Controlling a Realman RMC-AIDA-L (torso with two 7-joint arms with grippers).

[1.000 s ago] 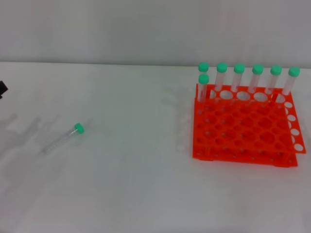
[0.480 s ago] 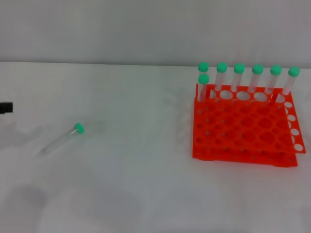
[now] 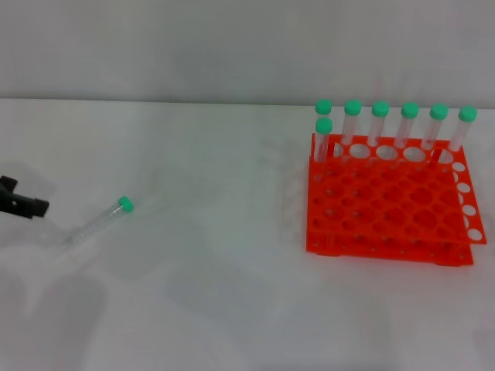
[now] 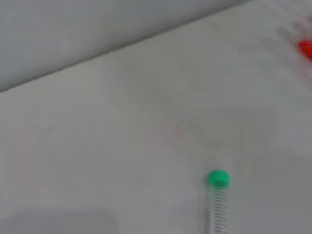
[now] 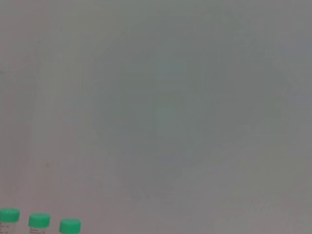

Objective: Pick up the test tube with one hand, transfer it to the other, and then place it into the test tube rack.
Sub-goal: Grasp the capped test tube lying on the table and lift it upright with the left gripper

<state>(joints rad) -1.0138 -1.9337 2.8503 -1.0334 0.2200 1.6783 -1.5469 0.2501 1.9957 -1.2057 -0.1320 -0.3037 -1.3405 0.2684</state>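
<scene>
The test tube lies on its side on the white table at the left, its green cap pointing toward the far right. It also shows in the left wrist view, cap end up. My left gripper reaches in from the left edge, just left of the tube and apart from it. The orange-red test tube rack stands at the right. My right gripper is out of view.
Several green-capped tubes stand upright along the rack's back row, one more just in front at the left corner. Three of their caps show in the right wrist view. A grey wall runs behind the table.
My left gripper has come further into view from the left edge, moving down and right toward the lying tube. The tube and rack have not moved.
</scene>
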